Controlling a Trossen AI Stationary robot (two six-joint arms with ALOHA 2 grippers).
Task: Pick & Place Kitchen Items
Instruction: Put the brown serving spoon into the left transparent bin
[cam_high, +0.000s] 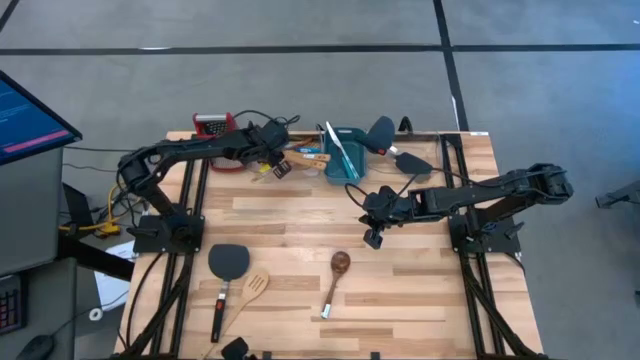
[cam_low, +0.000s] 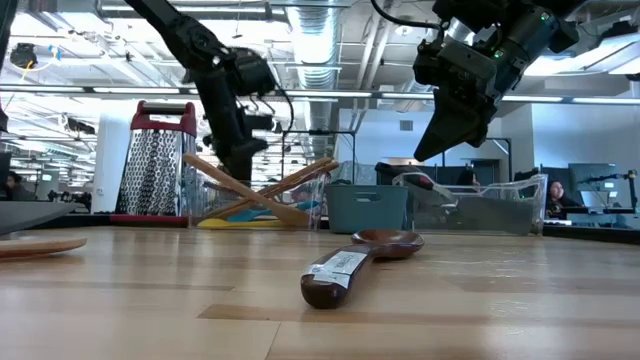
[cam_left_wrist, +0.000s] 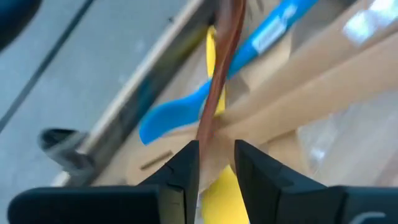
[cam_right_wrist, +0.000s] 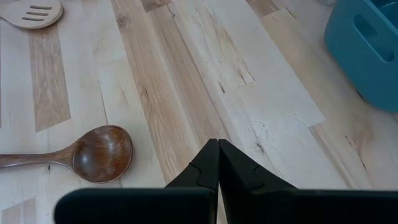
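My left gripper (cam_left_wrist: 216, 168) hangs open at the table's far side, over a heap of utensils (cam_high: 300, 158). The heap holds crossed pale wooden handles (cam_left_wrist: 323, 81), a blue spoon (cam_left_wrist: 180, 112) and a yellow spoon (cam_left_wrist: 217, 199). A thin brown handle (cam_left_wrist: 219, 81) runs down into the gap between the fingers. My right gripper (cam_right_wrist: 217, 149) is shut and holds nothing, above the bare table's middle, beyond the dark-brown wooden spoon (cam_high: 338, 265). That spoon lies flat on the table. In the low view the left gripper (cam_low: 240, 172) stands just above the crossed handles (cam_low: 260, 195). My left gripper comes slanting down from above, a finger (cam_left_wrist: 180, 174) on each side of the thin brown handle's lower end (cam_left_wrist: 208, 134). I cannot tell whether either finger touches it. The handle leans among the other utensils in the heap.
A teal tub (cam_high: 345, 155) stands at the far middle with a clear bin (cam_low: 480, 205) beside it. A red-topped grater (cam_high: 213, 125) is at the far left. A black spatula (cam_high: 228, 260) and a pale slotted spatula (cam_high: 255, 285) lie near the front edge.
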